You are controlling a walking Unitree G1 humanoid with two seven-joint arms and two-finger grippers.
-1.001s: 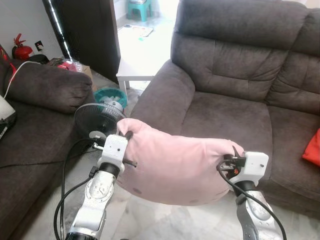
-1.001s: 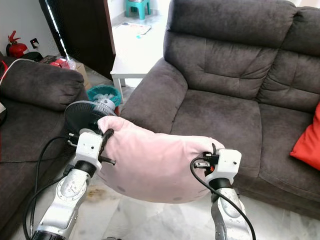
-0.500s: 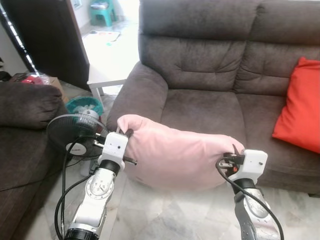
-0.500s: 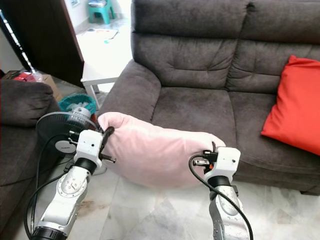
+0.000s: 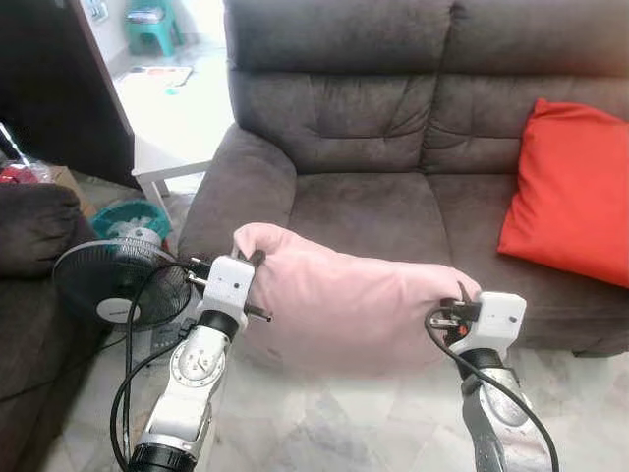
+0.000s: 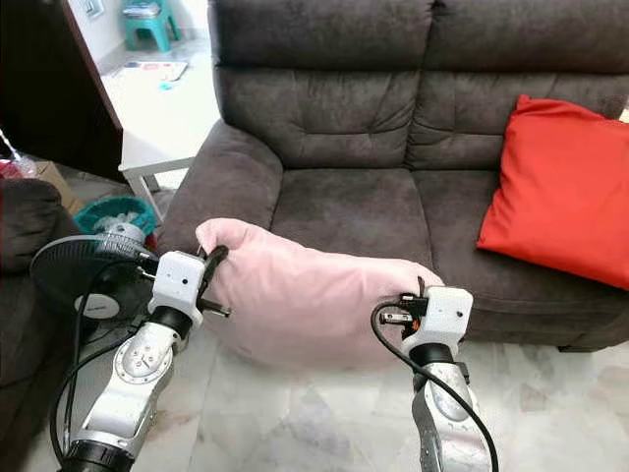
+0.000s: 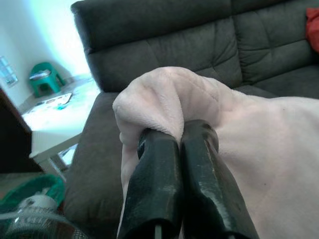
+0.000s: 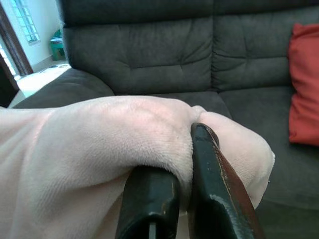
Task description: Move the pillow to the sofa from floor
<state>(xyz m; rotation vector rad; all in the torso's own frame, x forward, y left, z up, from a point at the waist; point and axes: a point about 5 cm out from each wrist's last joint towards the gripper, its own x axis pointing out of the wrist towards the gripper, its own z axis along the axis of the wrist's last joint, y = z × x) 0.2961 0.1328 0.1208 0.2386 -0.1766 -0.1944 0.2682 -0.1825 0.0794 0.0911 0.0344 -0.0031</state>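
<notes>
A pale pink pillow (image 5: 344, 305) hangs in the air between my two arms, just in front of the dark grey sofa (image 5: 373, 202). My left gripper (image 5: 254, 260) is shut on the pillow's left corner; in the left wrist view its black fingers (image 7: 172, 184) pinch a fold of pink fabric (image 7: 164, 104). At the other end my right gripper (image 5: 460, 292) is shut on the pillow's right corner, and the right wrist view has its fingers (image 8: 209, 199) pressed into the cloth (image 8: 99, 144). The pillow's lower edge is level with the sofa's seat front.
A red cushion (image 5: 570, 192) leans on the sofa's right seat. A black fan (image 5: 113, 285) stands on the floor at the left, beside a teal basket (image 5: 123, 214) and another dark sofa arm (image 5: 29, 221). A white low table (image 5: 162, 167) stands behind.
The whole view has swung right: the sofa now sits centred and the red cushion has come mostly into view. Both grippers hold the pillow as before.
</notes>
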